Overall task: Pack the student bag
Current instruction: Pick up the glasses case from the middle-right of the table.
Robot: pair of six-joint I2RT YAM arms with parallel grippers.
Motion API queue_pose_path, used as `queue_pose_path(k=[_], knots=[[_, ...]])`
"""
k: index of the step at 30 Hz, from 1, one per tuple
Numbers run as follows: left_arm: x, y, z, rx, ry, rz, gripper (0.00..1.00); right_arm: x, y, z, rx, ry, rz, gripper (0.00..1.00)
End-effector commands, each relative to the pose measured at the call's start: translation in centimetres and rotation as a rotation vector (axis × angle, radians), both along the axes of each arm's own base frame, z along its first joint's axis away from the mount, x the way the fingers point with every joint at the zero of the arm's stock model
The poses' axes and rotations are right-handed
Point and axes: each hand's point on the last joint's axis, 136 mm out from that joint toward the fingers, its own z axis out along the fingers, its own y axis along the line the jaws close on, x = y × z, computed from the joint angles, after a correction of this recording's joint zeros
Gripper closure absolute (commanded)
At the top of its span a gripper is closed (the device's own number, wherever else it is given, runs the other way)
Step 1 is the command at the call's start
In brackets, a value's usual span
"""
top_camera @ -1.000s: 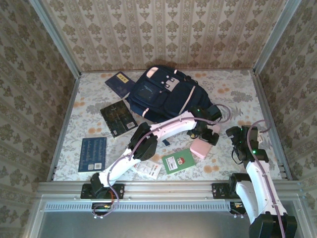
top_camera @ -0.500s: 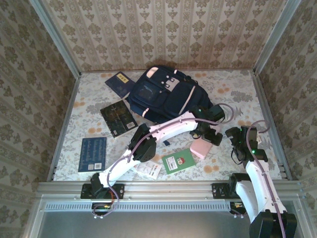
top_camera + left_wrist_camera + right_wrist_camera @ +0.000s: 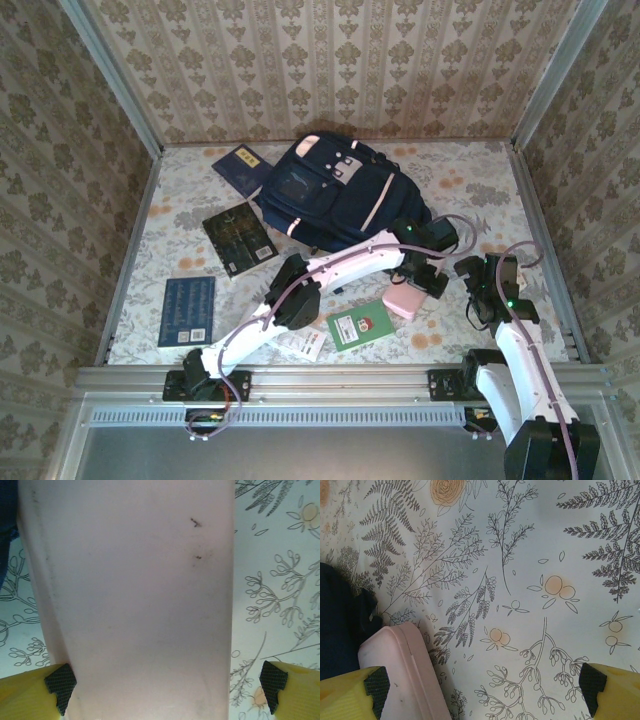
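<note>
The left gripper hangs released over the pink case, its jaws spread wide to either side. One pad sits right at the case's edge while the other stands apart from it, so the grasp looks off-centre. If the jaws close like this, the near pad will likely shove the case sideways on the desk before the far one arrives, and the smooth, rounded shell could twist or squirt out. The right gripper is also released and holds nothing. It hovers over bare desk just beside the same case, and two arms crowded this close could knock each other during a lift. The student bag lies at the back of the desk, behind the case. Whether its main zip is open I cannot tell from above. If it is shut or the mouth sags, the case would be carried to an opening that cannot receive it. A careless sweep could also drag the green booklet lying near the case.
</note>
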Motion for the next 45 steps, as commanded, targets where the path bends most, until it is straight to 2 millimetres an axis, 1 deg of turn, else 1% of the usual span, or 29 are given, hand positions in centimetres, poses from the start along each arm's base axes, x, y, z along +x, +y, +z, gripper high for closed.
queue_pose_path(k=[1, 5, 11, 15, 18, 22, 25, 30, 36, 41, 45], knots=[[0.0, 3.4, -3.6, 0.185, -0.010, -0.006, 0.00, 0.0, 0.2, -0.4, 0.017, -0.003, 0.002, 0.00], [0.0, 3.5, -3.3, 0.199, -0.040, -0.023, 0.00, 0.1, 0.3, -0.5, 0.026, -0.004, 0.002, 0.00], [-0.1, 4.3, -4.9, 0.253, -0.041, -0.029, 0.00, 0.1, 0.5, -0.5, 0.035, -0.005, 0.008, 0.00], [0.3, 4.8, -5.2, 0.287, -0.077, -0.036, 0.00, 0.2, 0.5, -0.5, 0.036, -0.006, 0.011, 0.00], [0.8, 4.9, -4.3, 0.297, -0.114, -0.048, 0.00, 0.2, 0.6, -0.5, 0.040, -0.009, 0.014, 0.00], [1.1, 4.4, -1.6, 0.258, -0.167, -0.074, 0.00, 0.4, 0.7, -0.4, 0.044, -0.012, 0.016, 0.01], [1.2, 4.2, -0.3, 0.233, -0.178, -0.083, 0.00, 0.6, 0.8, -0.5, 0.051, -0.012, 0.020, 0.00], [1.0, 4.2, 0.2, 0.223, -0.173, -0.105, 0.00, 0.6, 1.0, -0.7, 0.057, -0.007, 0.026, 0.00], [1.1, 4.3, -0.2, 0.213, -0.150, -0.123, 0.00, 0.6, 1.1, -0.8, 0.061, -0.008, 0.030, 0.00], [1.6, 4.8, -1.7, 0.213, -0.114, -0.131, 0.00, 0.6, 1.2, -1.2, 0.069, -0.010, 0.036, 0.00], [1.1, 4.6, -3.2, 0.206, -0.075, -0.166, 0.00, 0.5, 1.3, -1.5, 0.071, -0.008, 0.036, 0.00]])
